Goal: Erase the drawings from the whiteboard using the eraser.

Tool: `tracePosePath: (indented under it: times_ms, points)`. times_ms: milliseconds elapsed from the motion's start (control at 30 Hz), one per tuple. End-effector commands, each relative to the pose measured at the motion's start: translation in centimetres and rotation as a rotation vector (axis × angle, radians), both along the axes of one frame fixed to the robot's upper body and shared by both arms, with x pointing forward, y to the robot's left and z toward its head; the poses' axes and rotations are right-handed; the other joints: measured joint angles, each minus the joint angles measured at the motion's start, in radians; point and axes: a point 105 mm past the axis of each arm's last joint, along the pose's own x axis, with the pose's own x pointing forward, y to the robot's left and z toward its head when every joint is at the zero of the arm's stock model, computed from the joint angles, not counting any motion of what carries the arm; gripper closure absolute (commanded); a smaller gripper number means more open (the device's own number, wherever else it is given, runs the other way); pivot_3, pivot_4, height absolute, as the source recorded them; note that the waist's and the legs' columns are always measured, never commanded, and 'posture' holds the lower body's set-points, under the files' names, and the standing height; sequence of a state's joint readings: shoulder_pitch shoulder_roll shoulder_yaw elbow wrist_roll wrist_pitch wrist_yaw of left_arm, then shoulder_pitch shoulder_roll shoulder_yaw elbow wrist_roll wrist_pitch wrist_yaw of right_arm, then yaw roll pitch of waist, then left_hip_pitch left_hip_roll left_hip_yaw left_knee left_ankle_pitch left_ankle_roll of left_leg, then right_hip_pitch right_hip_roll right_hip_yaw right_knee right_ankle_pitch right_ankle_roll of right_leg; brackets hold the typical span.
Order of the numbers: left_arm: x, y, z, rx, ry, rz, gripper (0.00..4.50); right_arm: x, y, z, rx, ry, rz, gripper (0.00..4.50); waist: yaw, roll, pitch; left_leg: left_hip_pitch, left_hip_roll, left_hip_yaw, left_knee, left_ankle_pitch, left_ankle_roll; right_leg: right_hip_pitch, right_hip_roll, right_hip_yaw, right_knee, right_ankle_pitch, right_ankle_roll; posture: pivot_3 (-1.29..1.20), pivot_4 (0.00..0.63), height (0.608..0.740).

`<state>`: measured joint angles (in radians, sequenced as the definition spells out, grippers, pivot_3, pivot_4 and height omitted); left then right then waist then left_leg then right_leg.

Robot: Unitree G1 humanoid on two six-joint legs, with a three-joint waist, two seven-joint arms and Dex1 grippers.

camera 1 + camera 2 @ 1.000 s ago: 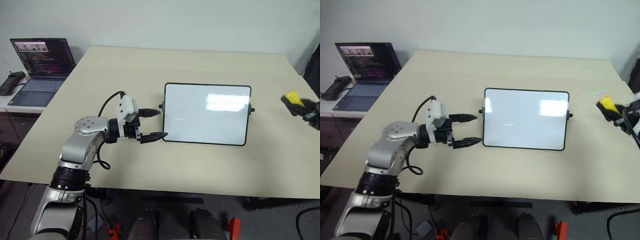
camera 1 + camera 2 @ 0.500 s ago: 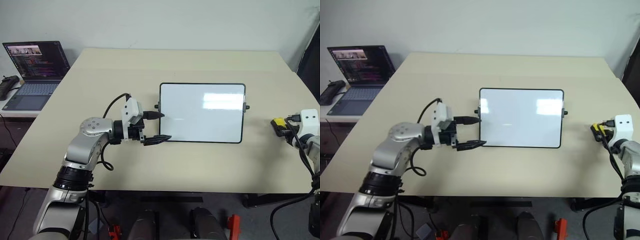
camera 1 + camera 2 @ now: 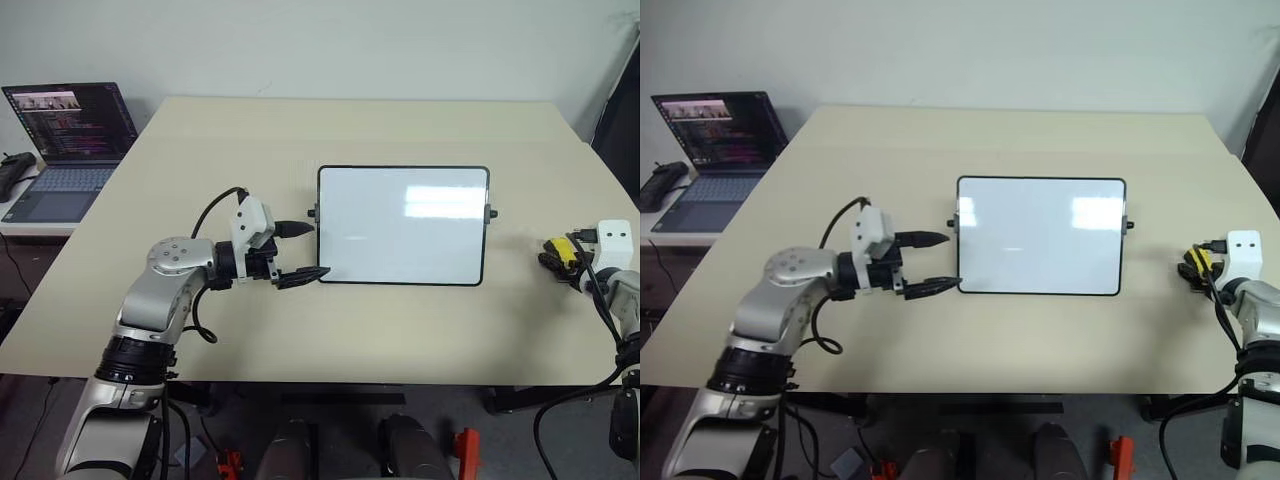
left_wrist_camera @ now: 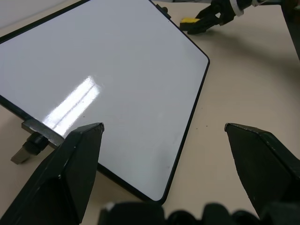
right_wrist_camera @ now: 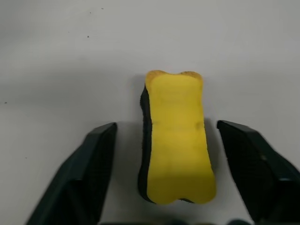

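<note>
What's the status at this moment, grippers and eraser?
Left gripper open at the whiteboard's edge. Right gripper open, eraser lying on the table between its fingers, ungripped. Board looks clean. Nothing blocking.

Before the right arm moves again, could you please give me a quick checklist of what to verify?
1. Whiteboard free of drawings: ok, none visible.
2. Eraser on the table, apart from both pads of the right gripper: ok.
3. Right gripper open: ok, fingers stand either side of the eraser.
4. Eraser off the board: ok, it lies to the board's right.
5. Left gripper open at the board's left edge: ok.
6. Left gripper touching the board: cannot tell.
</note>
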<state>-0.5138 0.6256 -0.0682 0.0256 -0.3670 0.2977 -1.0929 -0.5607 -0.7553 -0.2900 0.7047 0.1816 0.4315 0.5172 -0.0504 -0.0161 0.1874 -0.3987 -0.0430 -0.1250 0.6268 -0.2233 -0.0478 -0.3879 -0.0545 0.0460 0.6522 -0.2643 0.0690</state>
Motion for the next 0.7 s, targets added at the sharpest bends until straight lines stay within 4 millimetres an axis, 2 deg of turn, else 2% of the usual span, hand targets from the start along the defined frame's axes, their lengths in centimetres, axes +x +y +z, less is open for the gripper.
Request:
tracePosePath:
  times_ms: [33, 167, 233, 367, 500, 567, 700]
  points:
    - [0.7, 1.8, 2.2, -0.018, -0.086, 0.064, 0.00, -0.3, 0.4, 2.9, -0.056, -0.057, 0.057, 0.02, 0.000, 0.000, 0.000, 0.000, 0.000, 0.000, 0.000, 0.000, 0.000, 0.000, 0.000, 0.000, 0.001, 0.000, 0.000, 0.00, 0.150, 0.740]
    - [1.4, 5.7, 3.2, -0.021, -0.104, 0.195, 0.00, -1.6, 2.5, 7.7, -0.096, -0.249, 0.195, 0.02, -0.001, 0.000, 0.000, 0.000, 0.000, -0.001, 0.000, 0.000, 0.000, -0.001, 0.000, 0.000, 0.003, 0.000, 0.000, 0.00, 0.150, 0.740]
    - [1.4, 7.2, 3.0, 0.002, -0.097, 0.228, 0.00, -2.3, 3.6, 8.3, -0.120, -0.277, 0.262, 0.02, -0.002, 0.000, 0.000, 0.000, 0.001, -0.001, 0.000, 0.000, 0.000, -0.001, 0.000, 0.000, 0.003, 0.000, 0.000, 0.00, 0.150, 0.740]
    - [1.8, 8.5, 1.9, 0.021, -0.076, 0.261, 0.00, -2.8, 4.2, 6.9, -0.186, -0.223, 0.329, 0.02, 0.001, 0.000, 0.000, 0.001, 0.000, -0.001, 0.001, 0.000, 0.000, 0.000, 0.000, -0.001, 0.004, 0.000, 0.000, 0.00, 0.150, 0.740]
    - [2.4, 7.8, 1.6, -0.001, -0.082, 0.275, 0.00, -2.7, 4.6, 7.6, -0.167, -0.248, 0.350, 0.02, 0.003, 0.000, 0.000, 0.001, 0.000, -0.001, 0.002, 0.000, 0.000, 0.000, 0.000, 0.000, 0.006, 0.000, 0.000, 0.00, 0.150, 0.740]
    - [2.4, 7.1, 0.7, -0.011, -0.084, 0.278, 0.00, -3.0, 5.2, 7.3, -0.140, -0.247, 0.397, 0.02, 0.006, 0.000, 0.000, 0.001, 0.000, -0.001, 0.002, 0.000, 0.000, 0.000, 0.000, -0.001, 0.006, 0.000, 0.000, 0.00, 0.150, 0.740]
    - [1.6, 6.7, -2.2, -0.027, -0.027, 0.308, 0.00, -3.9, 6.5, 4.7, -0.117, -0.152, 0.474, 0.02, 0.008, 0.000, 0.000, 0.002, 0.001, -0.001, 0.002, 0.000, 0.000, 0.000, 0.000, 0.000, 0.007, 0.000, 0.000, 0.00, 0.150, 0.740]
